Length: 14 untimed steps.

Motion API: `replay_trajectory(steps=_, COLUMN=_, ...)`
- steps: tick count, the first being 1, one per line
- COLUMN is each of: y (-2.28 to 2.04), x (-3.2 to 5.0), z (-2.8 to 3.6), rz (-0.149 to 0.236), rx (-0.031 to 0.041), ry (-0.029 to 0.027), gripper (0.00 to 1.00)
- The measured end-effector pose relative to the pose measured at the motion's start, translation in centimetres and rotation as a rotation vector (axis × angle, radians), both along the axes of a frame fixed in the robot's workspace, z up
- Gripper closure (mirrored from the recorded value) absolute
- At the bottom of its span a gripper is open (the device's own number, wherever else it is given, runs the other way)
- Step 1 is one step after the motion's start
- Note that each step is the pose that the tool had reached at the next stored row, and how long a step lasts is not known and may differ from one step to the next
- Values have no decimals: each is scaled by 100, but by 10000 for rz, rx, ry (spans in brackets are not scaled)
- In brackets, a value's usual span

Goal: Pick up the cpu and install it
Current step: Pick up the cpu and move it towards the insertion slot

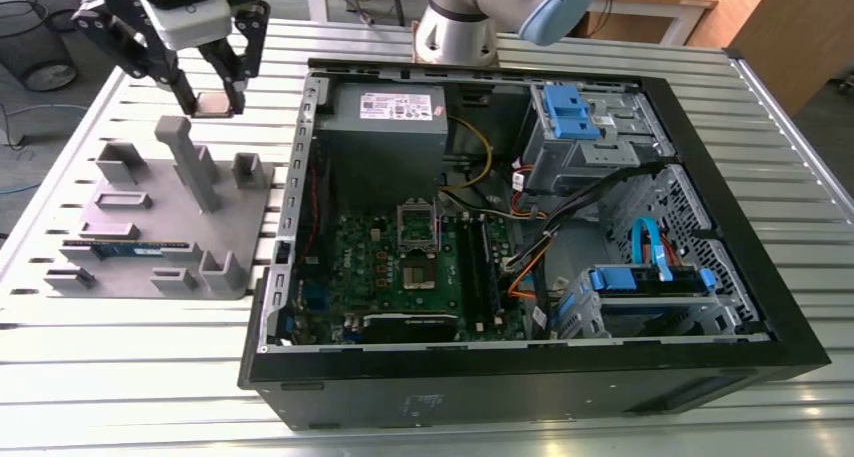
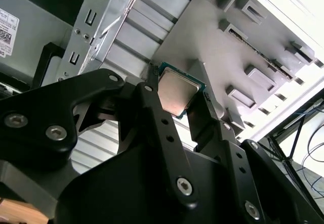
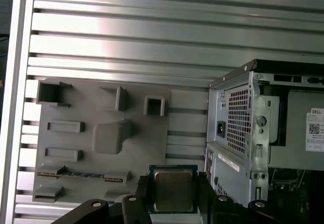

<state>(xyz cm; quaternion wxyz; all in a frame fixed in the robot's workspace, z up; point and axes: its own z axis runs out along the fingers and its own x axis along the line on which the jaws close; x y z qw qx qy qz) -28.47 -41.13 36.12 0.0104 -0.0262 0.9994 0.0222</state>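
Gripping the cpu point(image 3: 172, 190), the tool point(image 1: 214, 100) hangs above the grey holder point(image 1: 147, 212); open computer case point(image 1: 534, 387) just beside.

Exterior view: the robot arm point(image 1: 474, 22) is cut off by the top edge, and the gripper point(image 1: 212, 104) loses its upper body there too. The cpu point(image 1: 211, 103) pinched between its tips is too small to tell its orientation. The CPU socket point(image 1: 424, 275) on the motherboard is too small to tell its contents.

Second wrist view: the fingers point(image 2: 162, 127) cover the cpu's side edges.

First wrist view: the grey holder point(image 3: 136, 153) sits partly behind the gripper. The computer case point(image 3: 243, 127) runs off the edge. The memory stick point(image 3: 83, 174) shows as a thin strip.
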Motion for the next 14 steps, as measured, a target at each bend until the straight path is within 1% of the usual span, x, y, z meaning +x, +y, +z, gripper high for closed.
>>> replay_trajectory(steps=14, y=0, x=386, z=0, rz=-1, rx=0, ry=1, gripper=53)
